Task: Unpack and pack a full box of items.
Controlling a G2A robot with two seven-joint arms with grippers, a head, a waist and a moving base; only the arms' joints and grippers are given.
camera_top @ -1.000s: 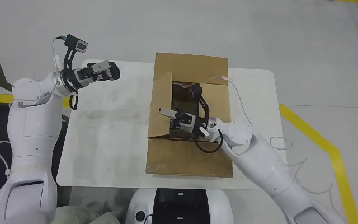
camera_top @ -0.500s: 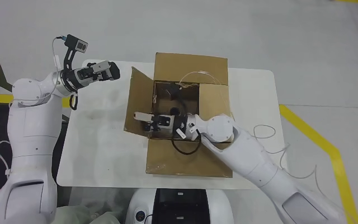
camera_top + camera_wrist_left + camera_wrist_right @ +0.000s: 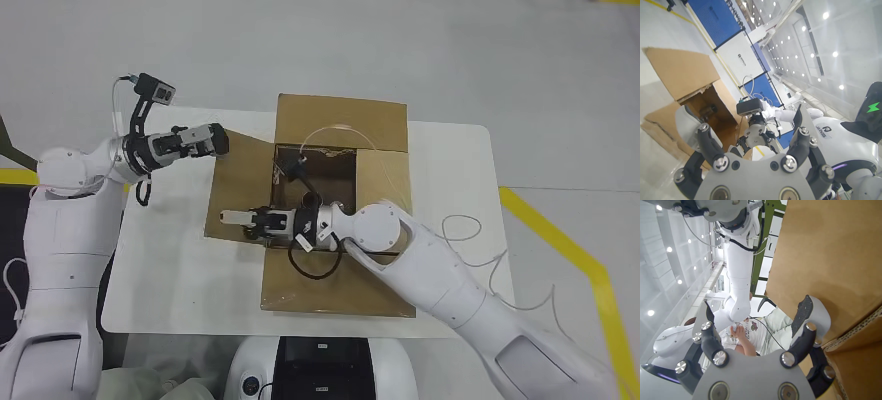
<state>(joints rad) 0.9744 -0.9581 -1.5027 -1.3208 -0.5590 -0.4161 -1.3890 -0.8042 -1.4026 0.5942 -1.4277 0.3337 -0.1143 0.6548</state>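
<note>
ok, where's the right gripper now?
Top view: the right gripper is open over the box's folded-out left flap, beside the box opening, with the left gripper farther back.

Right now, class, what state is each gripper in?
Left gripper: open, holding nothing.
Right gripper: open, holding nothing, pressed against the box flap.

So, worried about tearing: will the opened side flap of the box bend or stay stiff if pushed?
Probably stiff: the flap lies as one flat sheet, and the cardboard's cut edge shows corrugation. It would likely swing at its crease on the box rather than buckle.
</note>
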